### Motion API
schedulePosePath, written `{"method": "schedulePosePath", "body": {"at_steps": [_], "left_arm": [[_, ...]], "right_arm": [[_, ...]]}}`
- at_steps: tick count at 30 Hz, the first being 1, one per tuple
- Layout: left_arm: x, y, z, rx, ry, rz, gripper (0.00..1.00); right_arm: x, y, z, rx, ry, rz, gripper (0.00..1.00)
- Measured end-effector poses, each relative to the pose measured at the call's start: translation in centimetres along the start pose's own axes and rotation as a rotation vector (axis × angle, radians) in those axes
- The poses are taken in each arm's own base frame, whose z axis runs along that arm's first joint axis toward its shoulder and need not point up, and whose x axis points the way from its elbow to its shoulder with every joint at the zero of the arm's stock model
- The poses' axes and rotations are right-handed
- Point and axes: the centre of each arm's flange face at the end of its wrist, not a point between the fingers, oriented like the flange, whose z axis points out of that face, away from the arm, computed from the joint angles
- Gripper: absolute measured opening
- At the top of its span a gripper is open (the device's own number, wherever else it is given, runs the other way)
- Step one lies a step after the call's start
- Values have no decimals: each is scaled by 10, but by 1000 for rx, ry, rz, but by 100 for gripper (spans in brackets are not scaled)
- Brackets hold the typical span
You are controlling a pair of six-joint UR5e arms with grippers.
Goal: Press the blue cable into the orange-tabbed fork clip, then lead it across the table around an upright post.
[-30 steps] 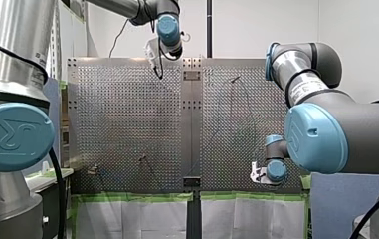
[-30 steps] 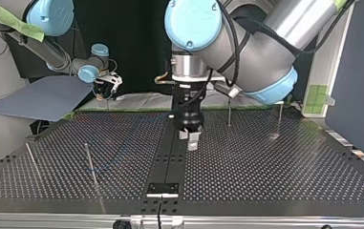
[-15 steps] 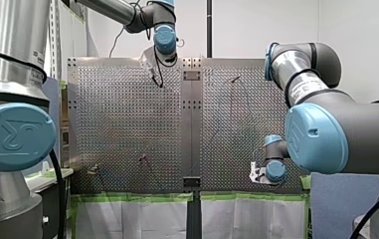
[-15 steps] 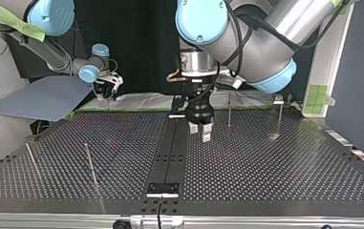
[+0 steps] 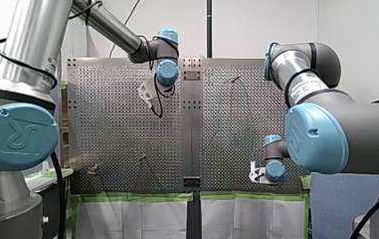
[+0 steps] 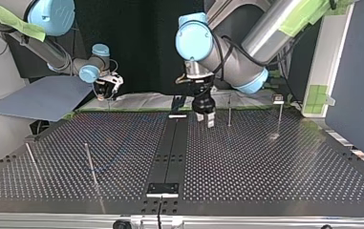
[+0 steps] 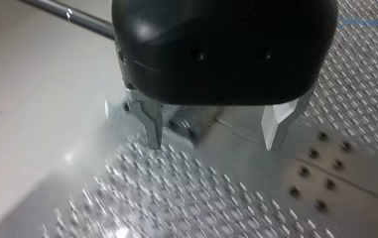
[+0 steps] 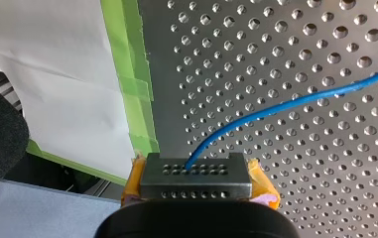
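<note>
- My right gripper (image 8: 196, 171) is holding a grey metal block between its yellow pads (image 8: 265, 187), with the jaws standing wide around it.
- The blue cable is coming out at the gripper's tips. It is running ahead of the gripper and off to one side, lying over the perforated table (image 8: 325, 163).
- To this gripper's other side, strips of green tape (image 8: 132, 74) are edging the table, and white sheeting (image 8: 52, 74) is lying beyond them.
- My left gripper (image 7: 216, 136) is hanging over the table with its two metal fingers (image 7: 152, 124) standing wide apart and nothing between them.
- A smooth metal strip (image 7: 256, 163) with a few screw holes is lying under and just ahead of those fingers.
- A thin metal rod (image 7: 67, 15) is showing behind the gripper's black body.
- In the top view, an upright post (image 6: 229, 112) is standing just beside my left gripper (image 6: 205, 119), apart from its fingers.
- In the front view, my left gripper (image 5: 148, 97) and my right gripper (image 5: 255, 175) are sitting well apart. The table's middle seam is lying between them.
</note>
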Motion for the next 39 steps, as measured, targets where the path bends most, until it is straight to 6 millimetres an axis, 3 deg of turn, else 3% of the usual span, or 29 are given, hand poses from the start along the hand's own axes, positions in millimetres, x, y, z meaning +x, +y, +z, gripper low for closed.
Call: {"method": "schedulePosePath", "body": {"at_steps": [16, 39], "left_arm": [[72, 86, 37, -82, 62, 76, 100], [82, 195, 62, -91, 87, 143, 100]], "right_arm": [[0, -2, 0, 3, 1, -1, 0], [0, -3, -1, 5, 1, -4, 0]]}}
